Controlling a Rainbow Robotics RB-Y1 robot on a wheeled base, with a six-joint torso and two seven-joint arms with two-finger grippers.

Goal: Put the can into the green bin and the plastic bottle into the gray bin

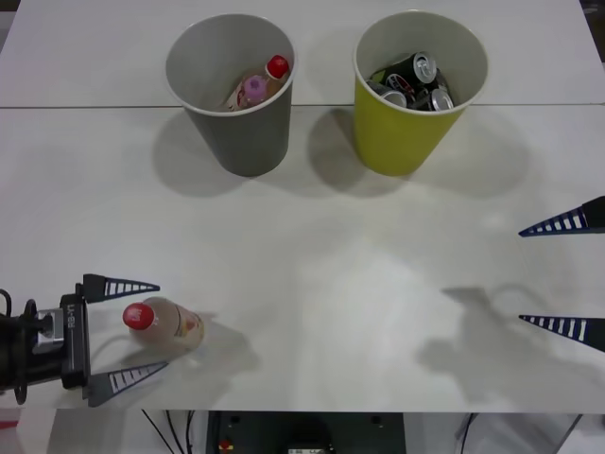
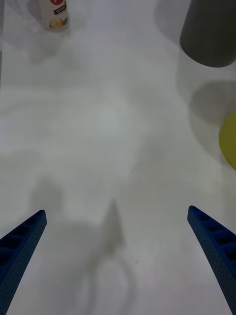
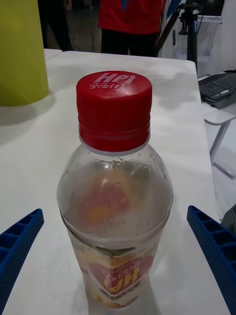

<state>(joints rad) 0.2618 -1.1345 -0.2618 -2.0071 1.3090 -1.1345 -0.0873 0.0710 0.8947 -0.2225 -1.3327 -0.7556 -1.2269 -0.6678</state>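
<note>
The plastic bottle (image 1: 165, 323) stands near the table's (image 1: 312, 284) front left corner, red cap toward the camera, bracketed by the spread fingers of the left gripper (image 1: 125, 332), apparently lined up for a grasp; neither finger touches it. The gray bin (image 1: 232, 90), holding two bottles, stands well apart across open tabletop. The green bin (image 1: 416, 90) holds cans. The right gripper (image 1: 564, 274) hovers open at the right edge.
</note>
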